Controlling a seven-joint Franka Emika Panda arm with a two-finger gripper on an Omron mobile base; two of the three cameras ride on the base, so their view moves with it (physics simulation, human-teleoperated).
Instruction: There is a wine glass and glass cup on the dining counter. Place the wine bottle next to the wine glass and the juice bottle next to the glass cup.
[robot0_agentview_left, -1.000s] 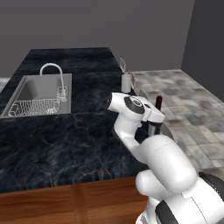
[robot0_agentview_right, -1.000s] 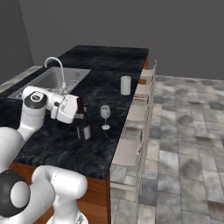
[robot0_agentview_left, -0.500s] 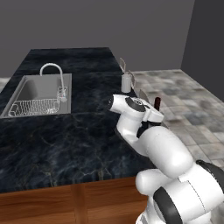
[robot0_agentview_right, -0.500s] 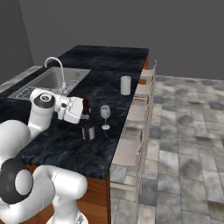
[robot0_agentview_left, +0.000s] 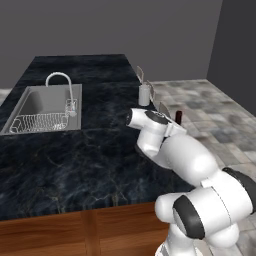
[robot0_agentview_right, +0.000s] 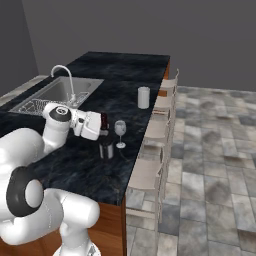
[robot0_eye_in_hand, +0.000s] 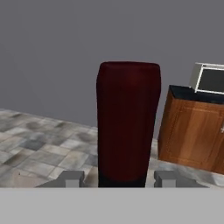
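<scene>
my claw (robot0_agentview_right: 103, 131) is at the neck of the wine bottle (robot0_agentview_right: 105, 141), which stands upright on the dining counter (robot0_agentview_left: 75, 160) just beside the wine glass (robot0_agentview_right: 120, 133). in the hand view the dark red neck top (robot0_eye_in_hand: 127, 124) rises between my two fingertips (robot0_eye_in_hand: 71, 178), and each tip sits a little off the glass, so the jaws look narrow around the neck rather than pressed hard on it. whether they touch i cannot tell. the bottle's foot looks to be down on the counter, on the sink side of the stemmed glass, so i judge this half of the job to be at or near its end.

the glass cup (robot0_agentview_right: 143, 97) stands well apart, further along the same edge of the counter, near the stools (robot0_agentview_right: 150, 170). i see no slim red juice bottle from here, so i cannot say where it is.

on handling: the bottle will be heavy for its width, stiff, and smooth all over. the neck is the easy place to hold but a slippery one, and a load hanging from it can swing, so a grip lower on the neck with the bottle kept vertical is safer. the wine glass is the fragile one: light, top-heavy on a thin stem, and close enough that a sideways pull away could knock it. i would back straight off along the line of my fingers. the tumbler is squat and steadier.
</scene>
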